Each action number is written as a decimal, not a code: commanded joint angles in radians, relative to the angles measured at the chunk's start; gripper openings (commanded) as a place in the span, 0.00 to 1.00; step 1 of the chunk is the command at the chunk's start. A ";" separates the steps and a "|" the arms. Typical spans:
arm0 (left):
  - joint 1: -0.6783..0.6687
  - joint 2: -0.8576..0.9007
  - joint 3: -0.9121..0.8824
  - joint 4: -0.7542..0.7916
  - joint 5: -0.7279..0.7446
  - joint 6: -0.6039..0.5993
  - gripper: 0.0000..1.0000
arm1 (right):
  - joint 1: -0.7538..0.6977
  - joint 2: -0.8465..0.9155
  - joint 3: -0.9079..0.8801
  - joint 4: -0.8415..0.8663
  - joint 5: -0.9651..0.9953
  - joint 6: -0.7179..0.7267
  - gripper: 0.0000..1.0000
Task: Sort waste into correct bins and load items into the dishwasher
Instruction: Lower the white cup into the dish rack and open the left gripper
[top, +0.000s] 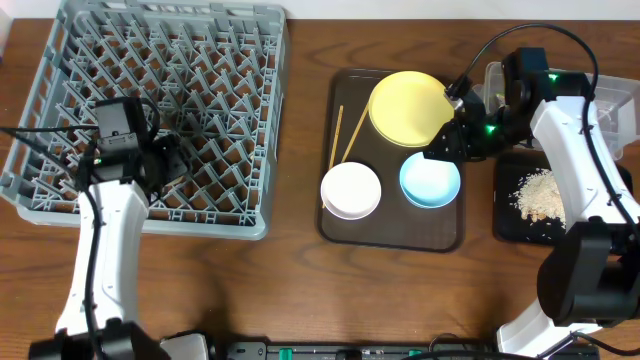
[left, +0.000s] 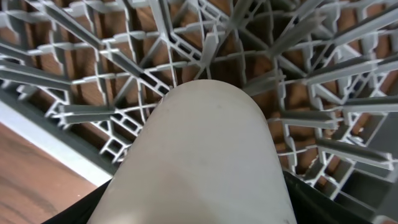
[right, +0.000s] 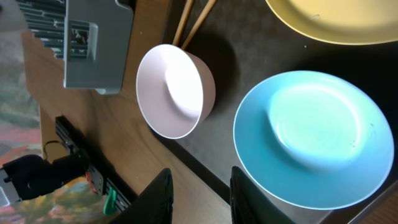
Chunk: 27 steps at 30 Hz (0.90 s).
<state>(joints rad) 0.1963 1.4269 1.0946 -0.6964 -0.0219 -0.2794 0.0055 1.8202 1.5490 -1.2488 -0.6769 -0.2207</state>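
Left end effector (top: 165, 162) reaches over the rack (top: 60, 60), clenched on the cup (left: 205, 162). Right arm is bent, its end effector (right: 200, 194) released, hovering at the blue bowl's (right: 314, 137) twelve o'clock overhead.

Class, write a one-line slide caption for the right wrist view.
Right gripper, open, hovers near a round light blue bowl beside a white bowl on a dark brown serving tray.
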 joint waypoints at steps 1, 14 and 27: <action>0.003 0.039 0.016 0.013 0.011 0.018 0.06 | 0.009 0.001 -0.004 -0.001 -0.005 -0.020 0.29; 0.002 0.102 0.016 0.051 0.037 0.017 0.06 | 0.009 0.001 -0.004 -0.001 -0.005 -0.020 0.27; 0.003 0.108 0.016 -0.038 0.038 0.017 0.06 | 0.009 0.001 -0.004 -0.005 -0.005 -0.020 0.27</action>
<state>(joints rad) 0.1963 1.5272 1.0973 -0.6964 0.0200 -0.2794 0.0059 1.8202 1.5490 -1.2533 -0.6765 -0.2207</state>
